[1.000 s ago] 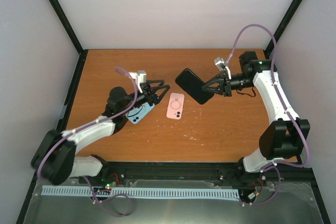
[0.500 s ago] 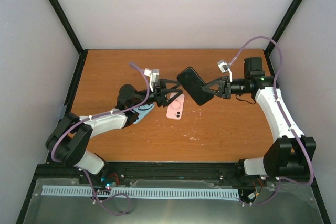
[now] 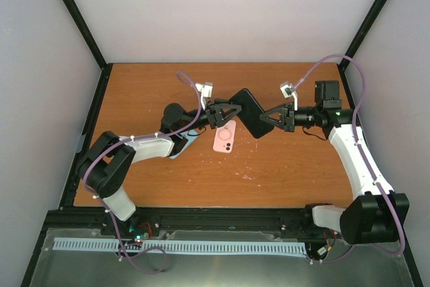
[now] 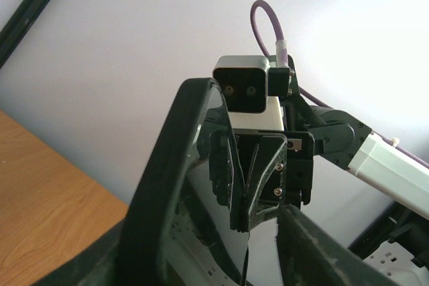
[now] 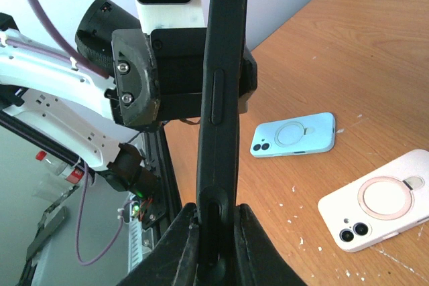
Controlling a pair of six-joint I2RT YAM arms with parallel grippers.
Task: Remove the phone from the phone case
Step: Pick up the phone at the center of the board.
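A black phone in its black phone case (image 3: 250,109) hangs broad side up above the middle of the table. My right gripper (image 3: 267,117) is shut on its right end; in the right wrist view the case (image 5: 221,98) is seen edge-on between that gripper's (image 5: 216,232) two fingers. My left gripper (image 3: 232,113) has reached the case's left end, with its jaws on either side of it. In the left wrist view the case's rim (image 4: 167,179) lies against the left side. A strip of wall shows between the phone's face and the right finger (image 4: 318,252), so the left gripper (image 4: 221,262) is open.
A pink phone case (image 3: 225,138) lies on the orange table (image 3: 289,166) just below the held phone, also visible in the right wrist view (image 5: 379,199). A light blue phone case (image 5: 295,135) lies left of it, mostly under my left arm (image 3: 154,144). White walls enclose the table.
My left arm has swung right and up from over the blue case to the held phone's left end, and its jaws have narrowed. The right gripper keeps its hold.
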